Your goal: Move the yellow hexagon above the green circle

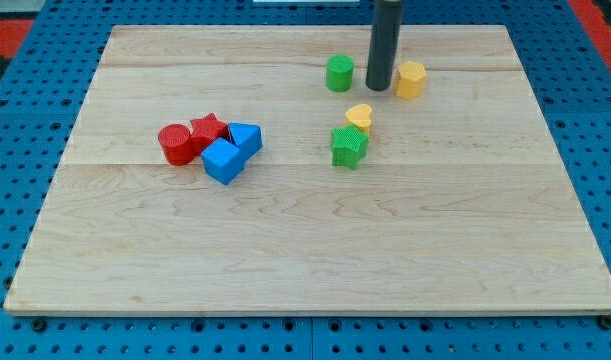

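The yellow hexagon [411, 79] sits near the view's top, right of centre. The green circle [339, 73] stands to its left at about the same height. My tip [378, 88] rests on the board between the two, close to the hexagon's left side, with a small gap to the green circle. The dark rod rises from it out of the view's top.
A yellow heart [359, 116] lies below the tip, touching a green star [349, 147] beneath it. At the view's left a red circle [175, 143], a red star [209, 128], a blue cube [223, 160] and a blue triangle [245, 138] cluster together. The wooden board [315, 250] lies on blue pegboard.
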Robot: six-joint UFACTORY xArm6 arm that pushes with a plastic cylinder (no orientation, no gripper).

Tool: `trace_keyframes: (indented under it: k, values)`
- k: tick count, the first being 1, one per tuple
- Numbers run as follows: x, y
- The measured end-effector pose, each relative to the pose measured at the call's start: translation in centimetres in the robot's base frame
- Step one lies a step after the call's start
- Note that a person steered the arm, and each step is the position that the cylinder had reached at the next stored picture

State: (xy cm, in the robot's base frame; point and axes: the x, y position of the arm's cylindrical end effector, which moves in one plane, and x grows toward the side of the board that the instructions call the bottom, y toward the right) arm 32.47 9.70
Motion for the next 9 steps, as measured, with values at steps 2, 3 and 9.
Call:
trace_keyframes:
  k: [2,3,9]
  values:
    - [-1.0,6.6]
    - [-4.8,5.9]
    - [-4.9,-0.5]
